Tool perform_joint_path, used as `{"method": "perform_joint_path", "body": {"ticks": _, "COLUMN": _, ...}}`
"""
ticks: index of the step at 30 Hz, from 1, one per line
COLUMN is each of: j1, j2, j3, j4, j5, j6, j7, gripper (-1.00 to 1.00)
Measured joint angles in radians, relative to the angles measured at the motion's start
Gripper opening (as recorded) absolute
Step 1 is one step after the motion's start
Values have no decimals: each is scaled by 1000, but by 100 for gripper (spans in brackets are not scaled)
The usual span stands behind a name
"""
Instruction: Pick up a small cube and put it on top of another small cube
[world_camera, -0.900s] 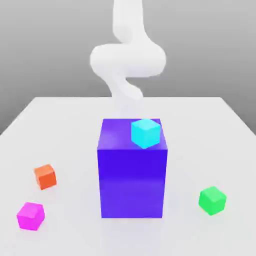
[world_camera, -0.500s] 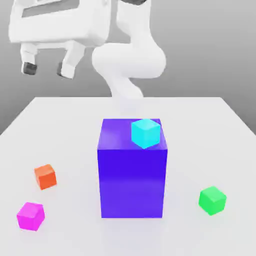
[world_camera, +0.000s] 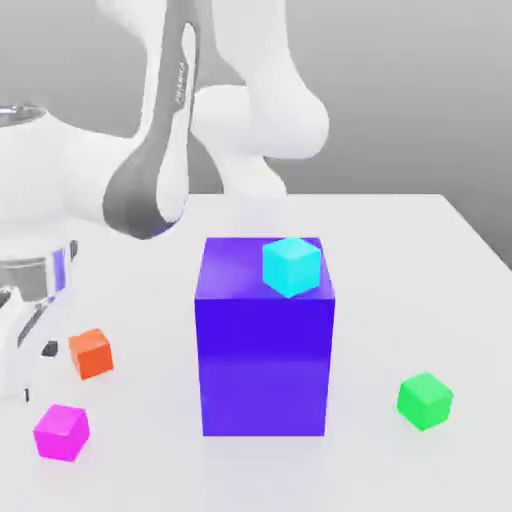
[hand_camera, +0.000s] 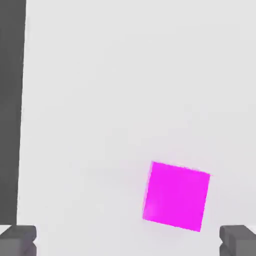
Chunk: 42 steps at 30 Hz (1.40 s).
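Lowered gripper (hand_camera: 128, 241), bright magenta cube (hand_camera: 176, 196)

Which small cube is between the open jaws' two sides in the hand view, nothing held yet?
The magenta cube, the one nearest the exterior view's bottom left corner; the orange sits behind it.

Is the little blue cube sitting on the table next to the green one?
No, the little cyan cube sits on top of the big purple-blue block.

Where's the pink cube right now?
In the exterior view, the pink cube sits on the table near the view's left edge, closest to the orange cube.
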<state>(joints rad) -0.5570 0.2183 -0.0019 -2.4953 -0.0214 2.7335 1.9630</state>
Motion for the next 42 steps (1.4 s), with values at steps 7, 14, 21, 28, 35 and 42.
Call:
{"method": "perform_joint_path", "body": {"ticks": 7, "j1": -10, "j2": 202, "j3": 0, "j4": 30, "j5": 26, "j6": 153, "j7": 13, "gripper": -100}}
{"method": "perform_joint_path", "body": {"ticks": 14, "j1": -12, "j2": 176, "j3": 2, "j4": 25, "j5": 26, "j6": 134, "j7": 14, "gripper": -100}}
{"method": "perform_joint_path", "body": {"ticks": 21, "j1": 12, "j2": -23, "j3": 38, "j4": 15, "j5": 26, "j6": 28, "j7": -16, "gripper": -100}}
{"method": "perform_joint_path", "body": {"ticks": 28, "j1": 248, "j2": -152, "j3": 223, "j4": -9, "j5": 1, "j6": 22, "j7": -9, "gripper": -100}}
{"method": "perform_joint_path", "body": {"ticks": 35, "j1": 581, "j2": -256, "j3": 373, "j4": -61, "j5": -48, "j6": 1, "j7": 39, "gripper": -100}}
{"method": "perform_joint_path", "body": {"ticks": 42, "j1": 714, "j2": -268, "j3": 435, "j4": -155, "j5": 15, "j6": -53, "j7": 71, "gripper": -100}}
